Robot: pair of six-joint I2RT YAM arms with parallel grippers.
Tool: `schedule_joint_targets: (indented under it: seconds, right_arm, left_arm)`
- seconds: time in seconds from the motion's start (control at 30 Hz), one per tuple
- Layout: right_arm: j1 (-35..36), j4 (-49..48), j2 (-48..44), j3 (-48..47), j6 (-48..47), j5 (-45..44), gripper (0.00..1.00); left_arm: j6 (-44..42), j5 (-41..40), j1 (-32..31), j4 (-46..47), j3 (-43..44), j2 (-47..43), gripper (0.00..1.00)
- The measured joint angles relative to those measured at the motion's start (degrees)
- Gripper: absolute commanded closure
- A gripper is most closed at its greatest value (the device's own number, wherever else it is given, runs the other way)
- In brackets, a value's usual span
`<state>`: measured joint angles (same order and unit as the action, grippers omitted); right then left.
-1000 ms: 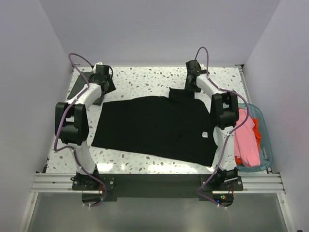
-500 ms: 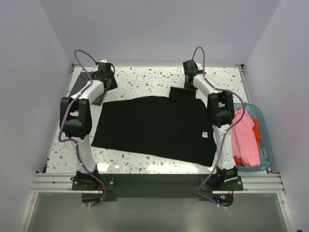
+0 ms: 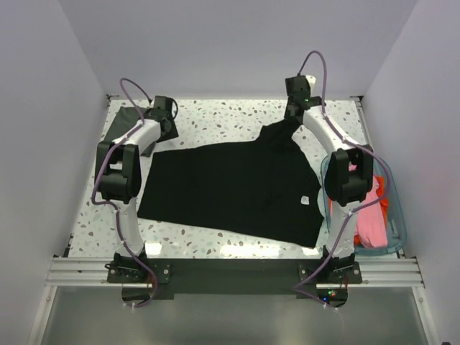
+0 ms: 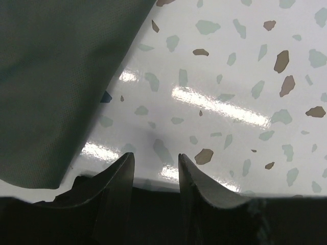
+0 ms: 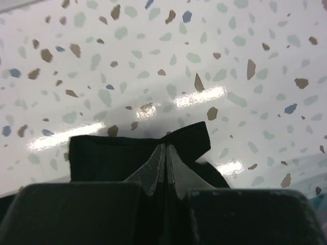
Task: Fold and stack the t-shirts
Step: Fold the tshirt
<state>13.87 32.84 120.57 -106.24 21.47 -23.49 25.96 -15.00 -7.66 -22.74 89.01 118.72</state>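
The black shirt [image 3: 230,187] lies spread flat across the middle of the speckled surface [image 3: 215,115], with a small white tag [image 3: 305,200] near its right edge. Its far right sleeve is pulled up into a peak, and the right claw [image 5: 166,148] is clamped on that cloth. At the far left corner lies a dark grey shirt [image 4: 56,76]. The left claw [image 4: 156,158] hangs just beside its edge over bare surface, jaws apart with nothing between them. A pink shirt [image 3: 366,223] sits in a clear blue basket [image 3: 397,215] at the right edge.
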Motion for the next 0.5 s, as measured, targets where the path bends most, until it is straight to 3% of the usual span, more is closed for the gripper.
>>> schedule_joint_targets:
  seconds: [0.23, 0.5]
  right_arm:
    - [-0.02, -2.95, -9.07, 5.07, -0.07, 0.13, 1.0]
    - [-0.07, -3.58, -9.77, 11.45, -0.02, 0.61, 1.0]
  left_arm:
    - [1.84, -0.68, -0.2, -2.23, 0.04, 0.26, 0.58]
    - [5.03, 0.35, -0.24, -4.33, -0.24, 0.42, 0.5]
